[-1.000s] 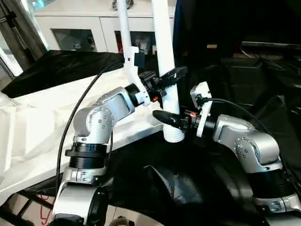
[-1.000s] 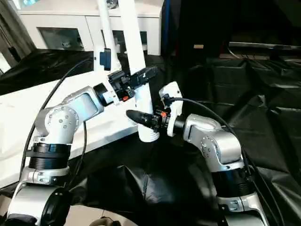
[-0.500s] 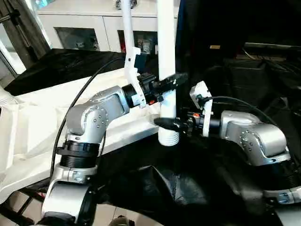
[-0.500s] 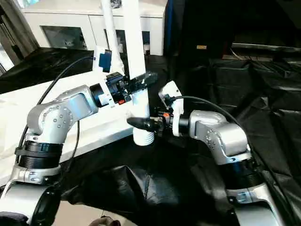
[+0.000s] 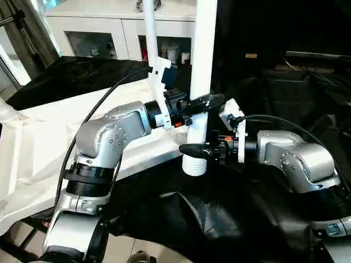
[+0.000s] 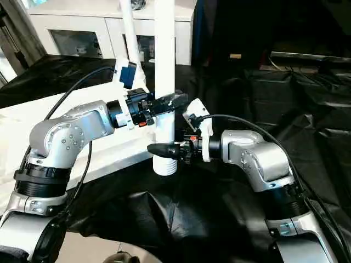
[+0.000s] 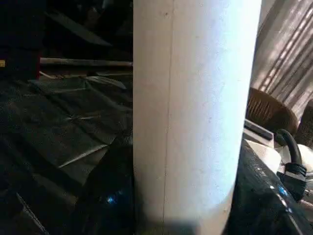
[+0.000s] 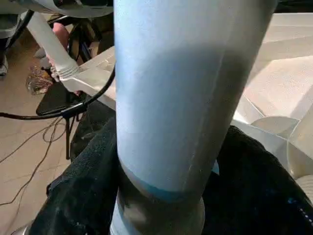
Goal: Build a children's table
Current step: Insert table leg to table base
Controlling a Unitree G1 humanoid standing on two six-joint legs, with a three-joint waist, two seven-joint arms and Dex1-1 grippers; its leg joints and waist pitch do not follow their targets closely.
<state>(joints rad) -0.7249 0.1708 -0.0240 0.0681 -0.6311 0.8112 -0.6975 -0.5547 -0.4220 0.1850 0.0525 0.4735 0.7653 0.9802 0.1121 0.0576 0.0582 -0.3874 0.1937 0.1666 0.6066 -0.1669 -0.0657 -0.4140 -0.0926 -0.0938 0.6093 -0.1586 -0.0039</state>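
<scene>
A white tube leg (image 5: 202, 60) is being held upright at the near corner of the white table top (image 5: 49, 148), which is lying across the black-draped counter (image 5: 285, 109). The leg's ribbed lower end (image 5: 194, 165) is hanging free in the air near that corner, over the dark cloth below.

The left gripper (image 5: 204, 102) is reaching in from the left and closing its two black fingers (image 6: 170, 102) around the leg about midway up the visible length. In the left wrist view the leg (image 7: 195, 112) is standing between the dark fingers (image 7: 110, 196), which are pressing against both of its sides.

The right gripper (image 5: 193, 150) is reaching in from the right, lower down, just above the ribbed end. Its fingers (image 6: 163, 149) are lying on the leg's near and far sides. In the right wrist view the leg (image 8: 186, 98) is running between the two dark fingers (image 8: 83, 196), which are hugging it on both sides.

A second white leg (image 5: 149, 33) is rising behind the left forearm (image 5: 129, 121), further back along the table top. A white cabinet (image 5: 109, 33) with glass doors is standing behind the counter.
</scene>
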